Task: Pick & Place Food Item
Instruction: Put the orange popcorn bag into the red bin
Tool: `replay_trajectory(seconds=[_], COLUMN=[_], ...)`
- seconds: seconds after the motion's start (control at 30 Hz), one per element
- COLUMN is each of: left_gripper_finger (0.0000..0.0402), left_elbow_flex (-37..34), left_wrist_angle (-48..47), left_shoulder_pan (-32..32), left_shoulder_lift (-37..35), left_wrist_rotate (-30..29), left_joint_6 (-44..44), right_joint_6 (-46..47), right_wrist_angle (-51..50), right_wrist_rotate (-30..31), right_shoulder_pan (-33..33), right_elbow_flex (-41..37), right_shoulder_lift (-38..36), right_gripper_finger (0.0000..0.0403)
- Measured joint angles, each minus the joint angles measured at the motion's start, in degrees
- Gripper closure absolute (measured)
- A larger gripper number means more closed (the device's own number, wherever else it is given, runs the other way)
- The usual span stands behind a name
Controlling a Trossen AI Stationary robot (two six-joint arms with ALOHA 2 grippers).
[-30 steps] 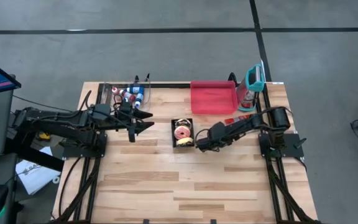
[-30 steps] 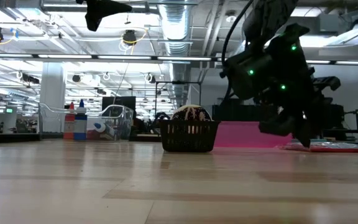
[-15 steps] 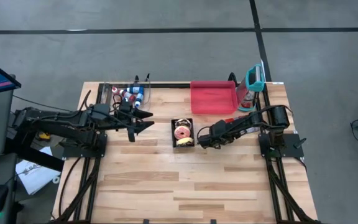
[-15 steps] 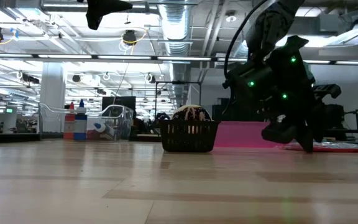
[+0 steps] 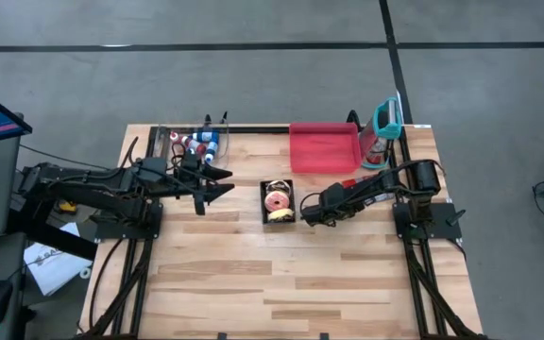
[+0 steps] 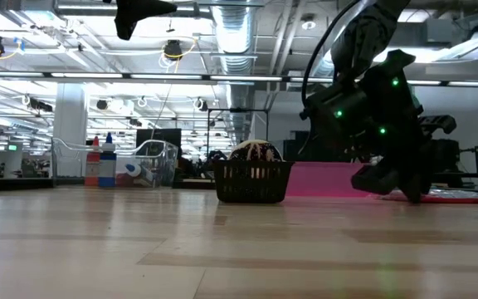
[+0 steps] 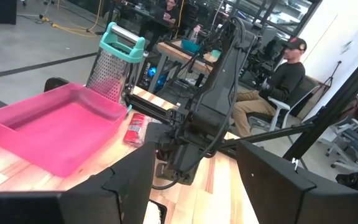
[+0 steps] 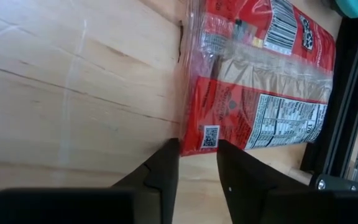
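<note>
Beside the basket [image 5: 279,201], right end effector [image 8: 197,165] straddles red packet's [image 8: 260,81] edge.

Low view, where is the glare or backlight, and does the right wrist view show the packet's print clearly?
Low view: bright ceiling lights behind leave the right gripper and black basket as dark silhouettes. Right wrist view: the red snack packet is sharp, barcode and label legible, with some sheen on its clear window.

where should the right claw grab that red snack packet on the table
By the near short edge of the red snack packet, the end with the QR code. The packet lies flat on the table, so a claw coming down at a slant can pinch that thin sealed edge. The right claw already sits there, its fingers on either side of that corner.
</note>
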Motion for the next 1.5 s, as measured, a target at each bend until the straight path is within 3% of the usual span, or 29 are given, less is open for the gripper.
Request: replay_trajectory(seconds=[0.43,0.63,1.03,1.17,1.5], left_gripper_finger=[0.0179,0.0179,0.0179,0.0179,0.0179], left_elbow_flex=[-0.02,-0.02,-0.02,-0.02,-0.02], left_wrist_angle=[1.27,1.38,1.33,1.39,1.89], left_shoulder_pan=[0.00,0.00,0.00,0.00,0.00], left_shoulder_lift=[0.01,0.02,0.02,0.01,-0.15], left_wrist_rotate=[-0.04,-0.07,-0.07,-0.08,1.38], left_joint_6=[-0.17,-0.17,-0.08,-0.02,-0.26], right_joint_6=[2.76,3.88,17.73,20.73,21.30], right_wrist_angle=[0.05,-3.22,-21.95,-22.71,-22.24], right_wrist_rotate=[0.30,0.95,5.30,8.21,17.05], right_shoulder_pan=[-0.09,2.39,17.48,21.04,20.84], right_elbow_flex=[-0.17,1.38,23.26,30.45,43.91], right_shoulder_lift=[0.13,0.13,-2.81,-4.92,-5.97], right_gripper_finger=[0.0396,0.0402,0.0403,0.0403,0.0403])
